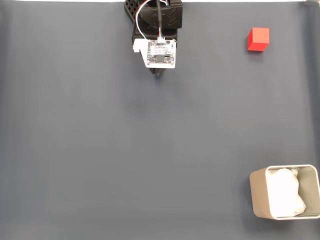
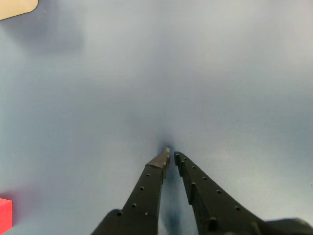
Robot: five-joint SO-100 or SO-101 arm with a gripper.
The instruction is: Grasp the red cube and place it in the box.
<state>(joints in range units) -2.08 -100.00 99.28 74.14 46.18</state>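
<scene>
The red cube sits on the dark mat at the upper right of the fixed view; in the wrist view it peeks in at the lower left edge. The beige box with white lining stands at the lower right of the fixed view, and a corner of it shows at the top left of the wrist view. My gripper is shut, its two black fingertips almost touching, with nothing between them. In the fixed view the gripper lies under the arm at top centre, far left of the cube.
A dark grey mat covers the whole table. The arm's base and its white circuit board are at the top centre. White crumpled lining fills the box.
</scene>
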